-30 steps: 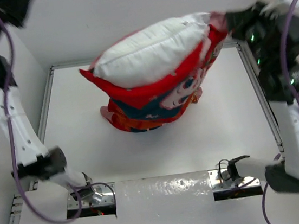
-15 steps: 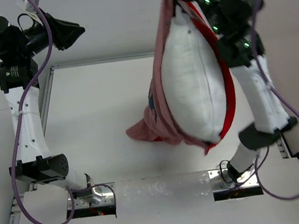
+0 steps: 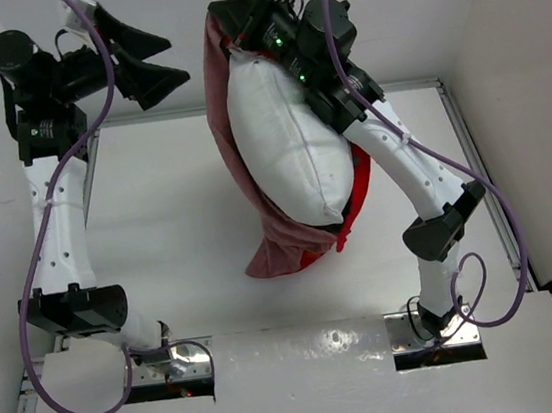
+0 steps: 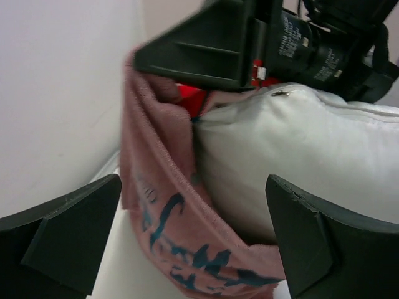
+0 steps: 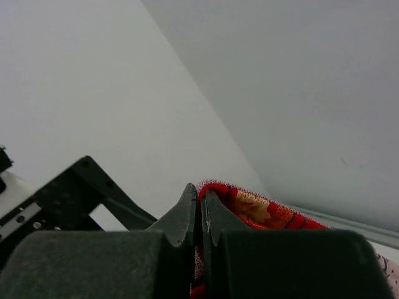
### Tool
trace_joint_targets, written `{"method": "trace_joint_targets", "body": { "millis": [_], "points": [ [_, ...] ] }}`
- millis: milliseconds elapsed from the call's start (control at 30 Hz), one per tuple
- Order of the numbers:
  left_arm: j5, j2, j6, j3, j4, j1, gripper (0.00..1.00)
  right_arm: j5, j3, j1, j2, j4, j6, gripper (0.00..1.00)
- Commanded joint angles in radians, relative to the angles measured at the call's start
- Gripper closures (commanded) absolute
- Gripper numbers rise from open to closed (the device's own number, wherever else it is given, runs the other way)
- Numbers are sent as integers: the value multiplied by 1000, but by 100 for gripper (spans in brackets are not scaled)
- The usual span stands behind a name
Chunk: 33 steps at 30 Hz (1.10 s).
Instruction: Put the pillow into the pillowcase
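Note:
The white pillow (image 3: 289, 144) hangs on end, partly inside the pillowcase (image 3: 232, 111). The case's faded pink inside faces left and its red side (image 3: 357, 194) shows at the lower right. My right gripper (image 3: 231, 23) is raised high and shut on the case's top edge. The right wrist view shows its jaws (image 5: 201, 194) pinching the red hem (image 5: 262, 213). My left gripper (image 3: 145, 61) is wide open just left of the bundle, touching nothing. From the left wrist, the pink cloth (image 4: 159, 212) and pillow (image 4: 299, 156) lie ahead of the spread fingers (image 4: 68, 230).
The white table (image 3: 158, 231) is framed by metal rails (image 3: 91, 179), with white walls close on the left, back and right. The case's lower folds (image 3: 274, 257) sag to the table. Both arm bases stand at the near edge.
The right arm swung the pillow and case from lying across to hanging on end, then carried them left. The left gripper opened wide and now faces the bundle.

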Motion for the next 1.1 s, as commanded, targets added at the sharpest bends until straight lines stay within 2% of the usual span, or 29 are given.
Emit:
{"method": "trace_joint_targets", "body": {
  "millis": [0,133,167,267,333,400,433,500,600,667,700,767,833,867,900,967,1000,1033,1067],
  "points": [
    [18,10,97,-11,-65,-98,0,-27,50,0,-16,105,-9,100],
    [-192,78,132,23,-97,-106,0,-56,45,3,-37,104,-10,100],
    [-186,96,77,65,-88,-108,0,-58,42,4,-44,101,-16,100],
    [-140,122,-40,72,76,-126,0,-65,32,6,-61,97,-26,100],
    [-179,142,-45,101,87,-151,1,-65,30,7,-64,99,-26,100],
    [-199,164,-54,130,87,-155,5,-65,25,20,-70,110,-36,100],
    [-196,181,-98,121,98,-157,10,-65,25,23,-71,110,-45,100],
    [-154,205,-138,113,199,-189,9,-65,27,34,-73,104,-45,100],
    [-127,218,-143,119,236,-246,8,-87,10,37,-84,101,-47,100],
    [-116,225,-149,145,261,-270,13,-85,-2,37,-96,97,-53,100],
    [-123,237,-154,156,265,-275,22,-84,-13,37,-97,96,-53,100],
    [-137,247,-181,173,287,-287,32,-87,-19,38,-99,96,-47,100],
    [-142,259,-248,169,328,-293,67,-90,-22,38,-97,84,-39,100],
    [-145,261,-275,164,369,-293,97,-85,-22,38,-97,73,-42,100],
    [-157,261,-295,162,385,-290,100,-78,-22,38,-100,56,-48,100],
    [-177,261,-342,182,406,-267,100,-38,-19,34,-111,-19,-94,100],
    [-221,261,-354,191,400,-250,100,-17,-4,31,-117,-57,-123,96],
    [-257,256,-365,207,387,-205,100,40,1,26,-140,-132,-201,82],
    [-295,253,-355,216,320,-180,100,74,1,18,-159,-166,-244,64]
  ]
}}
